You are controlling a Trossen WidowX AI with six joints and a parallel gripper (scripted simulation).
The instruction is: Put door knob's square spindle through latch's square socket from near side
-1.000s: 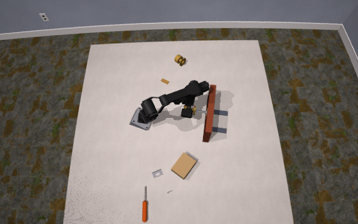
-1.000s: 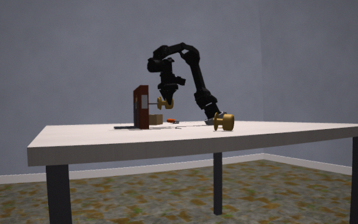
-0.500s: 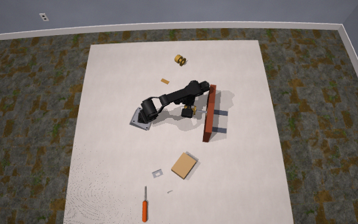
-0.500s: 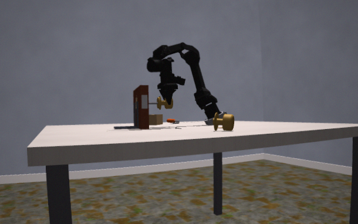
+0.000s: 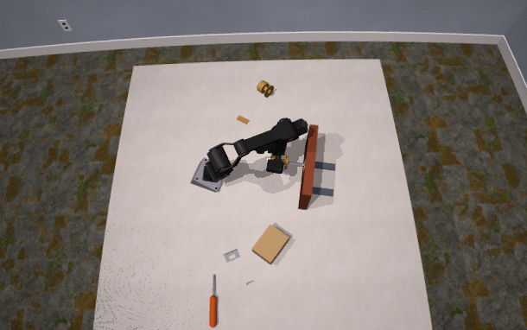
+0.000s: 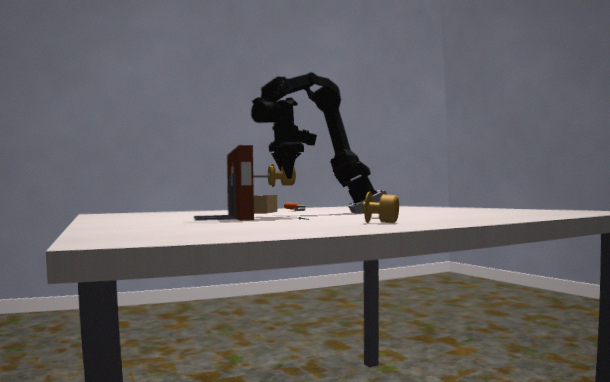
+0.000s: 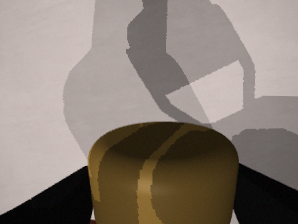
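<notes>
Dim, greyish light overall – arm shadows on tabletop [image 5: 173, 259] [image 6: 150, 232] [image 7: 40, 60]; speckled patch lower L, top view.

From here I cannot see whether the spindle's tip [image 5: 302, 164] [image 6: 254, 176] enters the latch; the upright red board [image 5: 307, 168] [image 6: 245, 200] hides the socket.
</notes>
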